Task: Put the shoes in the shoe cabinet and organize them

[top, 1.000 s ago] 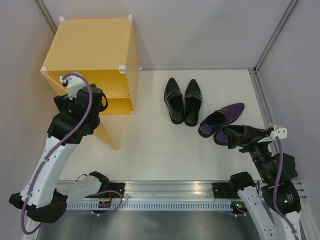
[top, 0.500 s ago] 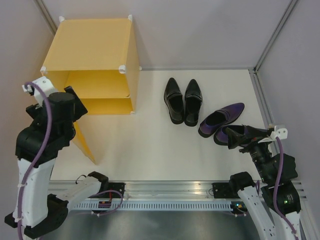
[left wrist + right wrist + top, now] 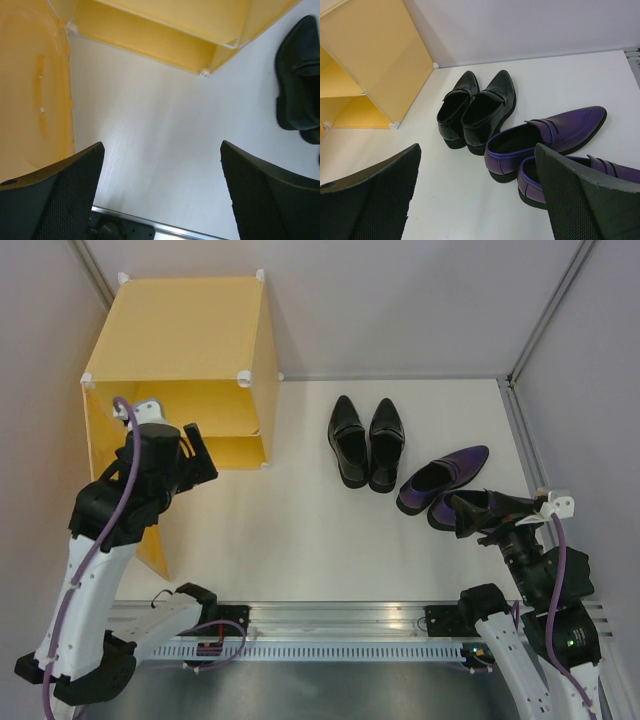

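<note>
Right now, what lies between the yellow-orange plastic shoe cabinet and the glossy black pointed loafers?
Nothing: only bare white tabletop separates the yellow-orange plastic cabinet from the glossy black pointed loafers. Seen in the top external and right wrist views.

Nearer purple shoe [image 3: 615, 170], toe off-frame

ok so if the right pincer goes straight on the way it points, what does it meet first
Probably the back wall, as the open right pincer points level, well above the shoes. Depth is unclear.
</note>
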